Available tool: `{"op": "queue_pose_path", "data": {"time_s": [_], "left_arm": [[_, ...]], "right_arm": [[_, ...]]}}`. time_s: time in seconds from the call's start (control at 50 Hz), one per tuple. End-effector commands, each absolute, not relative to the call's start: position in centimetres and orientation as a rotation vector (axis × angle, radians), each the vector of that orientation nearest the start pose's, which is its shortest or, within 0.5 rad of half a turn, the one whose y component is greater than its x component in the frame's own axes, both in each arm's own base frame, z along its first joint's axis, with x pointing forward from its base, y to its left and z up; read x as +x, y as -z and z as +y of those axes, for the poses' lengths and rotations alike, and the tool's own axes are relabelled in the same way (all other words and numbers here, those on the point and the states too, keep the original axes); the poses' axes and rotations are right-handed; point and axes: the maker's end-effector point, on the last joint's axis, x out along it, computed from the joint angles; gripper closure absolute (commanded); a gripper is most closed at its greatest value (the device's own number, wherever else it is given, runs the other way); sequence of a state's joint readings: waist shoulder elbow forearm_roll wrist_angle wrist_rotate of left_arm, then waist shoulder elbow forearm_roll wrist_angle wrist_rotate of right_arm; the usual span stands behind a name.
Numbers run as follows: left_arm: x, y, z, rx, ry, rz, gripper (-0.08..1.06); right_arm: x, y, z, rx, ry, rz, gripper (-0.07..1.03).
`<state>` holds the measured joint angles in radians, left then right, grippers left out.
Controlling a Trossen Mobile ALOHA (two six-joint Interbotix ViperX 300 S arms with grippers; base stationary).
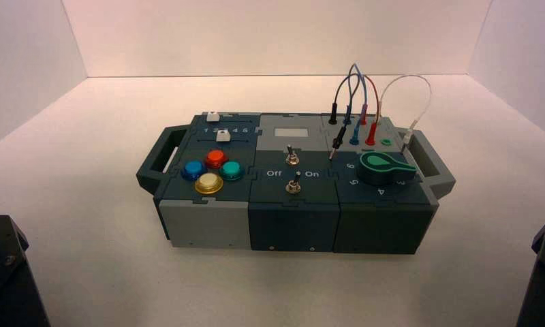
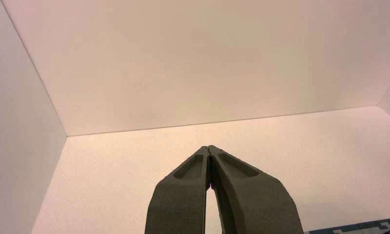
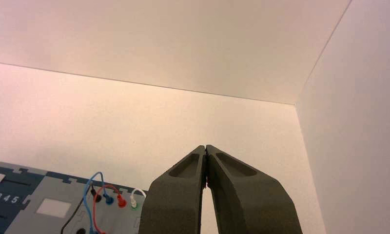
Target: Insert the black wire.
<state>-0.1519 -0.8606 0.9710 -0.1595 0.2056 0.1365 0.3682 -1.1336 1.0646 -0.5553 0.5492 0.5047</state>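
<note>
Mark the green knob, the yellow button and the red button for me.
green knob (image 1: pixel 377 163), high view, on its round body
yellow button (image 1: pixel 209 182), high view, on its cap
red button (image 1: pixel 216 157), high view, on its cap

The high view looks down from the front at the whole box (image 1: pixel 293 184); both wrist views, facing the back wall (image 2: pixel 207 58), share the box's edge.

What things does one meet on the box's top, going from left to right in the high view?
Blue button, red button, green button, display window, black wire's loose plug, green knob.
</note>
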Motion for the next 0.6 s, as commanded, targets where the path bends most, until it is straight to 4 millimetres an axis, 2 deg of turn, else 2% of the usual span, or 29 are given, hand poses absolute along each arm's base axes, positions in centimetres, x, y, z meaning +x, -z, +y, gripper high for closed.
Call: {"op": "queue_pose_path", "data": {"time_s": [0.02,0.36,0.5,0.6], "left_arm": [[27.6,-28.7,-4.5,0.007,0.171,0.291,1.01],[27.4,-28.2,-4.7,0.012,0.178,0.329,1.01],[27.1,-26.5,-5.8,0.018,0.225,0.469,1.01],[26.4,-24.5,-7.3,0.044,0.287,0.597,1.01]], "right_arm": [[21.4,-26.7,3.0,-0.106,-0.084,0.378,0.98],[21.5,-26.1,3.2,-0.093,-0.088,0.403,0.98],[21.7,-25.4,3.5,-0.074,-0.088,0.457,0.98],[21.8,-24.4,3.6,-0.063,-0.08,0.519,0.98]]}}
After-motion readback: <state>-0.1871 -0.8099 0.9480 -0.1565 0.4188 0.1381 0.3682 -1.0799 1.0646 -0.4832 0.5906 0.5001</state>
